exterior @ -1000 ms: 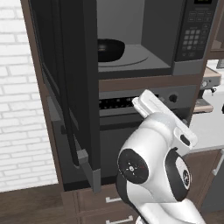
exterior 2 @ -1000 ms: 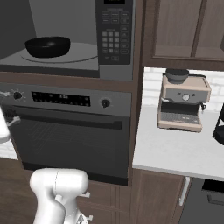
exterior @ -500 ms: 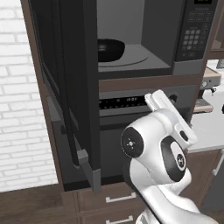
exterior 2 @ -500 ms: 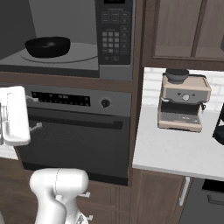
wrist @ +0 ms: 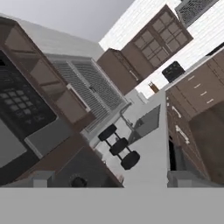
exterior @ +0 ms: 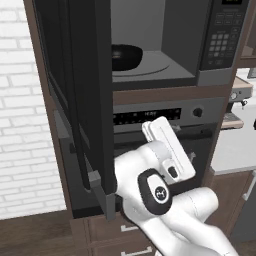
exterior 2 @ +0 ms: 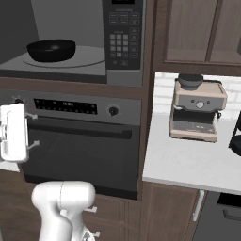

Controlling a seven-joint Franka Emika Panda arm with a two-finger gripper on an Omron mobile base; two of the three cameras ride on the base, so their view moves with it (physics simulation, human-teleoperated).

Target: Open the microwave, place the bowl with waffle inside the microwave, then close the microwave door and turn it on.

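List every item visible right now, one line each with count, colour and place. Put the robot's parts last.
microwave: one, dark grey, built in above the oven, cavity open.
microwave door: one, dark grey, swung open to the left.
bowl: one, glossy black, on the turntable inside the microwave.
keypad panel: one, black, right side of the microwave front.
oven: one, grey with dark glass door, below the microwave.
coffee machine: one, silver and tan, on the counter right of the oven.
counter: one, light grey, right of the oven.
upper cabinets: brown, above the counter.
brick wall: white, left of the door.
arm: one, white, in front of the oven.
gripper: one, light grey tips, open, holding nothing.
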